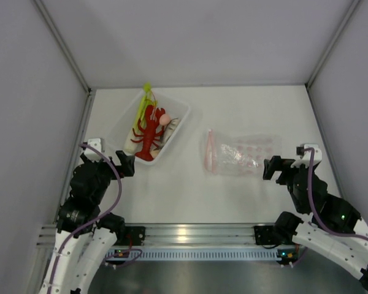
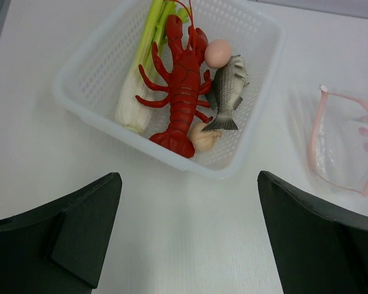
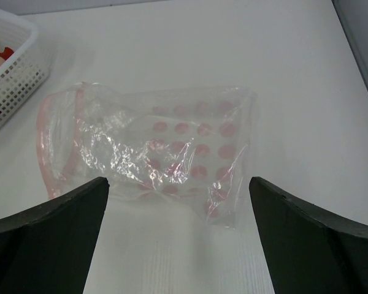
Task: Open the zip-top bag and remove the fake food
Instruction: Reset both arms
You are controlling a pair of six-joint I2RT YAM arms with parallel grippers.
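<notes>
The zip-top bag (image 1: 239,154) lies flat and crumpled on the table, its pink zip strip (image 1: 210,150) at the left end, mouth agape; it looks empty. It also shows in the right wrist view (image 3: 165,153) and at the edge of the left wrist view (image 2: 346,147). The red lobster (image 2: 183,86), leek stalk (image 2: 142,61), grey fish (image 2: 227,92) and pinkish round piece (image 2: 218,53) lie in a white basket (image 1: 175,139). My left gripper (image 2: 189,226) is open, just short of the basket. My right gripper (image 3: 179,236) is open, just short of the bag's closed end.
A second beige piece (image 2: 203,136) lies in the basket by the lobster's tail. Grey walls enclose the table on the left, right and back. The metal rail (image 1: 190,236) runs along the near edge between the arm bases.
</notes>
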